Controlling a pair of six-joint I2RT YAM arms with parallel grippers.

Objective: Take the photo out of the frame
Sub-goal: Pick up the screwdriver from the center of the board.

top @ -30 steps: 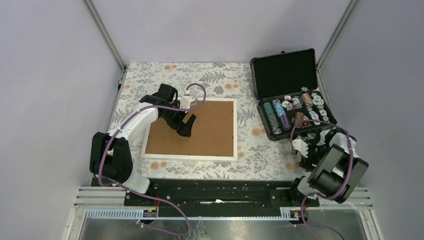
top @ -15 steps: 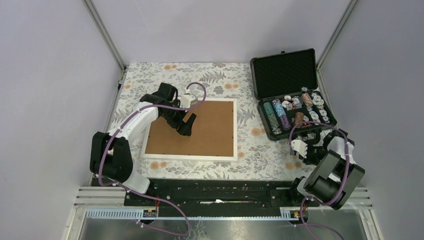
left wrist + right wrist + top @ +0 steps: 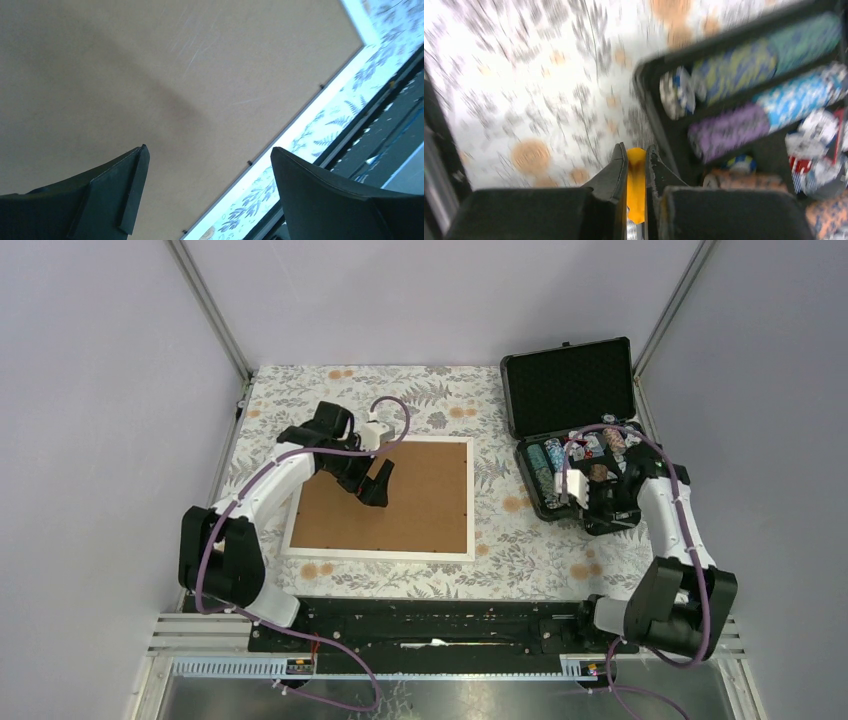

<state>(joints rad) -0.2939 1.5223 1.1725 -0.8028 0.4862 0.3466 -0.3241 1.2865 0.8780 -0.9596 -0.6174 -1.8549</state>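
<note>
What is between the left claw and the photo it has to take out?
The brown backing board: the frame lies face down, so the board covers the photo, which is hidden. The open left gripper hovers over it.

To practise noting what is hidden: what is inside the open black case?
The black case holds rows of stacked poker chips, green, blue and purple, and loose pale chips. The right arm reaches over its near part, so what lies beneath it cannot be seen.
</note>
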